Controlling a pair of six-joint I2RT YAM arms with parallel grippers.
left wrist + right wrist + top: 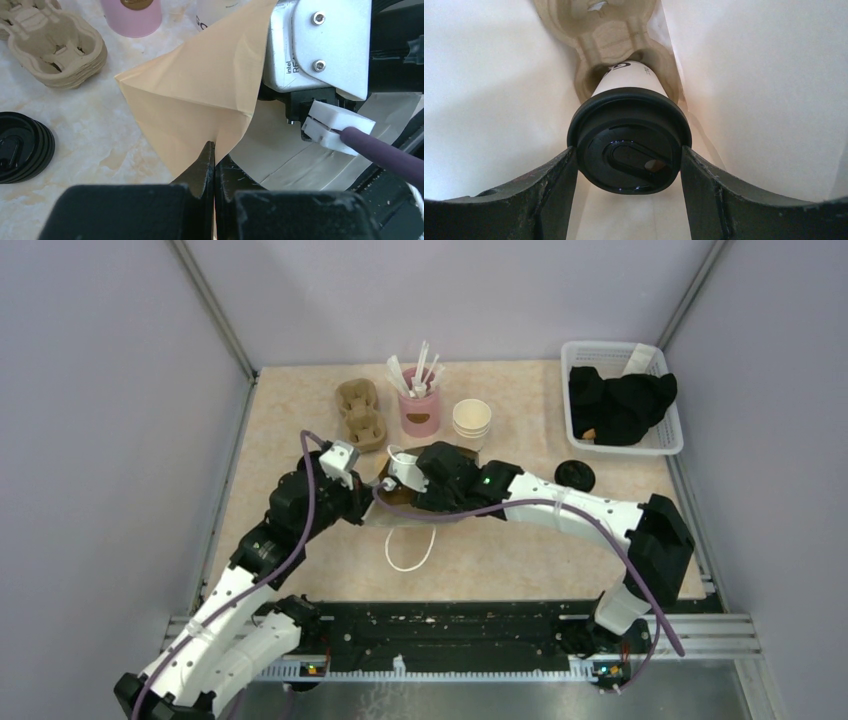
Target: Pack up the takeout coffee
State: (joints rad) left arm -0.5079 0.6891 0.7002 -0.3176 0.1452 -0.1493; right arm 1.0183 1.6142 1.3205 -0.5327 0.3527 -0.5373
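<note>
In the right wrist view, a takeout coffee (626, 77), a white cup with dark lettering, wears a black lid (628, 142). It stands in a pocket of a pulp carrier (609, 30) inside the tan paper bag (484, 100). My right gripper (628, 150) reaches into the bag, its fingers pressed on both sides of the lid. My left gripper (214, 150) is shut on the bag's edge (200, 90), holding the mouth up. From above, the bag (400, 512) lies between both arms and hides the cup.
A stack of pulp carriers (360, 412), a pink cup of stirrers (420, 410) and lidless white cups (472, 420) stand behind the bag. A white basket of black items (620, 395) sits back right, a loose black lid (575, 475) nearby. Stacked black lids (22, 147) lie left.
</note>
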